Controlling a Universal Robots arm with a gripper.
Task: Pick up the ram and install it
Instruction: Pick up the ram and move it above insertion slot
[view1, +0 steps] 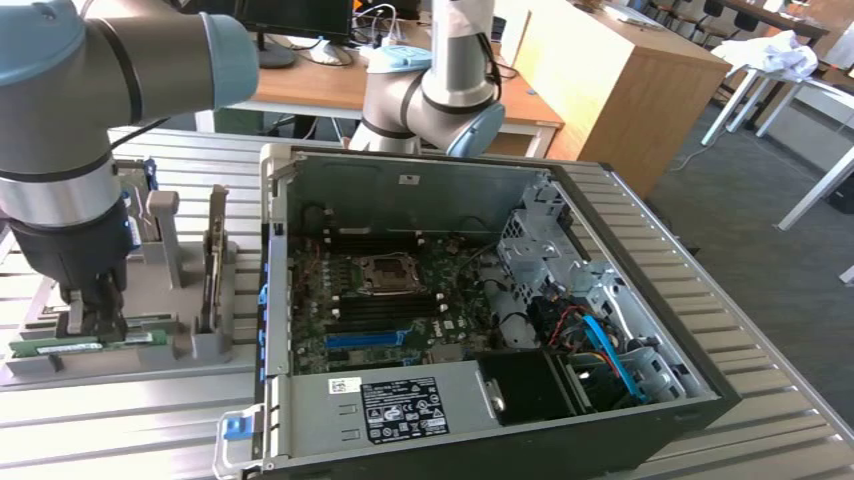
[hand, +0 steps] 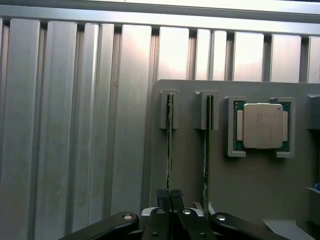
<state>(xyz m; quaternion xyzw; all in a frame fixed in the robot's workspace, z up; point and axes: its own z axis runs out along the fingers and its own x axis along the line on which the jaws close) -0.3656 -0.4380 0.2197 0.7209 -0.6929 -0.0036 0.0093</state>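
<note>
Robotics laboratory set up in an office-like room. A robot arm (view1: 447, 100) is mounted at the far edge of a ribbed aluminium table (view1: 694, 290), which bears an open computer case (view1: 400, 180) and, on the exterior view's left, a grey parts holder (view1: 174, 270). Beyond stand wooden desks (view1: 587, 70) with a monitor (view1: 294, 15). Grey carpet (view1: 787, 250) covers the floor on the exterior view's right.

ram (view1: 54, 347) green w/ white label; gripper (hand: 169, 194) black; holder (hand: 250, 185) grey; counter (hand: 65, 125) ribbed silver; processor chip (hand: 260, 125) silver on green board.
</note>
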